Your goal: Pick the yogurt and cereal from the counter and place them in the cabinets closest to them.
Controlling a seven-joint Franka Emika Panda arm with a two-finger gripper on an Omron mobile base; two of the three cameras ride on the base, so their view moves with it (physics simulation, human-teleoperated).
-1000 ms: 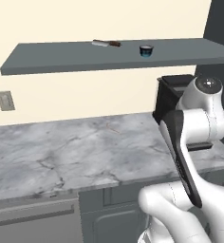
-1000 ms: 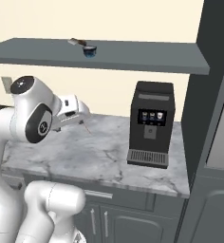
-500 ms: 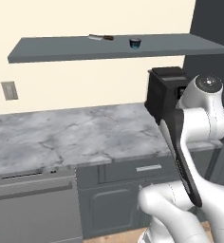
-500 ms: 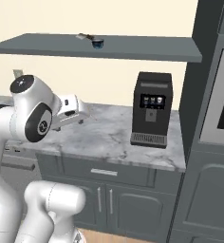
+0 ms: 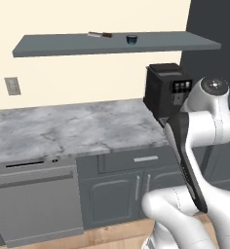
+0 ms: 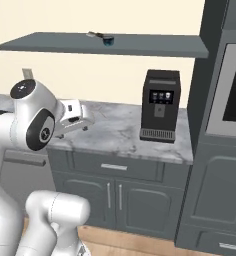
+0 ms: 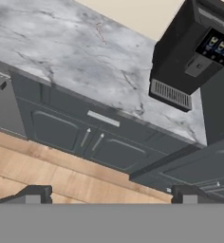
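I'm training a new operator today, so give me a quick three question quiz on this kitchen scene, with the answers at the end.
1. True or false: the yogurt stands on the counter.
2. What does the claw hold: A) the yogurt, B) nothing, C) a knife?
3. Which black appliance stands at the counter's end by the tall cabinet?

Key:
1. False; the small dark cup sits up on the wall shelf, next to a slim utensil.
2. B; its fingers stand wide apart with nothing between them.
3. The coffee machine.
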